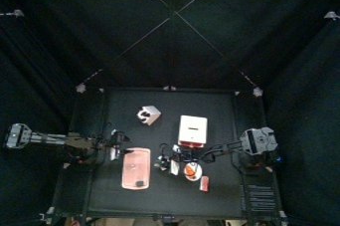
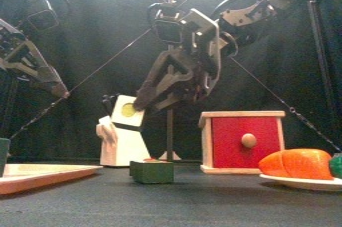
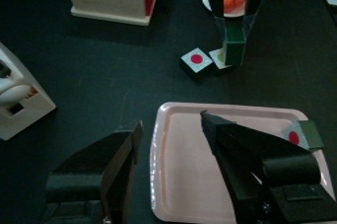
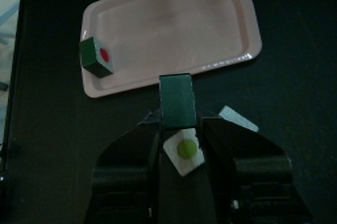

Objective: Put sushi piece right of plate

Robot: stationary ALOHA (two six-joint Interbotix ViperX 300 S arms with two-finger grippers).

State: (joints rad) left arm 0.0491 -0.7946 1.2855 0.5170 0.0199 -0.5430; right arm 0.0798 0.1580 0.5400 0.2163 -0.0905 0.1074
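Right end effector (image 4: 184, 134) grips a sushi piece (image 4: 186, 150) beside the plate (image 4: 171, 40).

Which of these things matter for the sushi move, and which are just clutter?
Job: sushi piece, plate, right pincer.
Lying about: red-fronted box, white block, dish of orange food, second sushi piece on the plate.

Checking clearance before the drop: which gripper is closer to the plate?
Left. The left gripper hovers over the plate's edge; the right gripper sits off its opposite side, apart from it.
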